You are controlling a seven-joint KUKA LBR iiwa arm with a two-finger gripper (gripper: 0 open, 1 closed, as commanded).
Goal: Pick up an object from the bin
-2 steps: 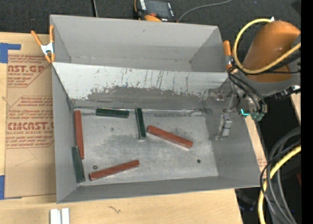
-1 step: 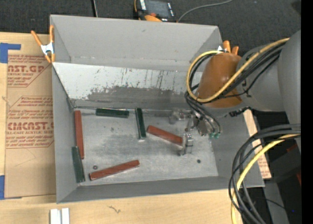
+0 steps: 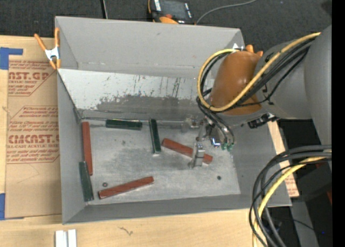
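Beside bare bin floor, end effector at end of red bar.

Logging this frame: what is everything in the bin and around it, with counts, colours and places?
bin: 1, grey metal, middle of the view
left red stick: 1, red-brown, lying along the left wall
front red stick: 1, red-brown, near the front wall, left of centre
centre red stick: 1, red-brown, right of centre, its right end under the gripper
corner green stick: 1, dark green, front left corner
back green stick: 1, dark green, along the back wall's foot
middle green stick: 1, dark green, mid-floor, left of the centre red stick
device: 1, black and orange, behind the bin
gripper: 1, metal, over the centre red stick
arm: 1, grey, orange cover, yellow-black cables, from the right
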